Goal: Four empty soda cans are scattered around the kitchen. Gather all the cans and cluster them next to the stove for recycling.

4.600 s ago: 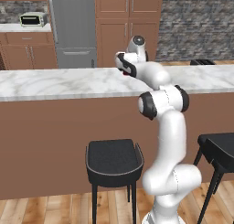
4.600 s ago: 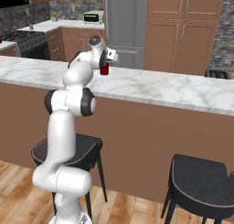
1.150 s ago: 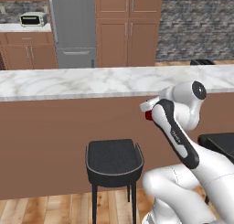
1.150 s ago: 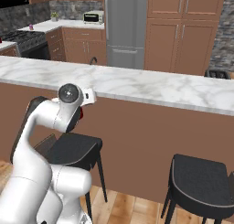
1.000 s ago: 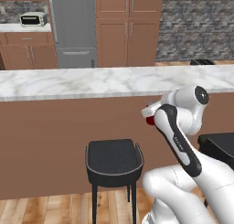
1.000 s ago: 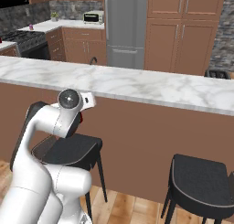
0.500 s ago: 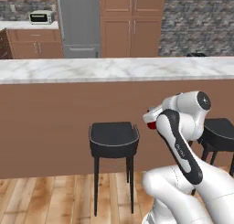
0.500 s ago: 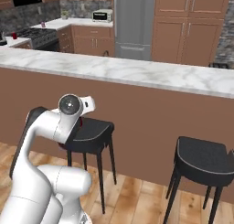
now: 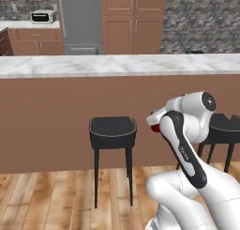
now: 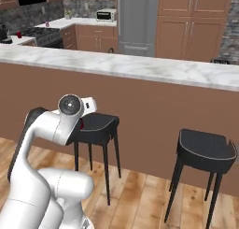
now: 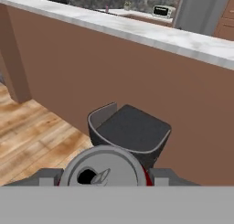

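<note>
A red soda can (image 11: 103, 169), silvery top toward the hand camera, is being held above a stool; the stove (image 10: 39, 34) is standing far behind.

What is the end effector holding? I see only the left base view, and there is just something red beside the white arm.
Observer: The hand view shows the end effector shut on a red soda can with a silvery top.
Operator: Is the stove somewhere?
Observer: Yes, the right base view shows the dark grey gas stove far left, behind the marble counter.
Operator: Is another can there?
Observer: A small red thing stands beside the stove; too small to tell.
</note>
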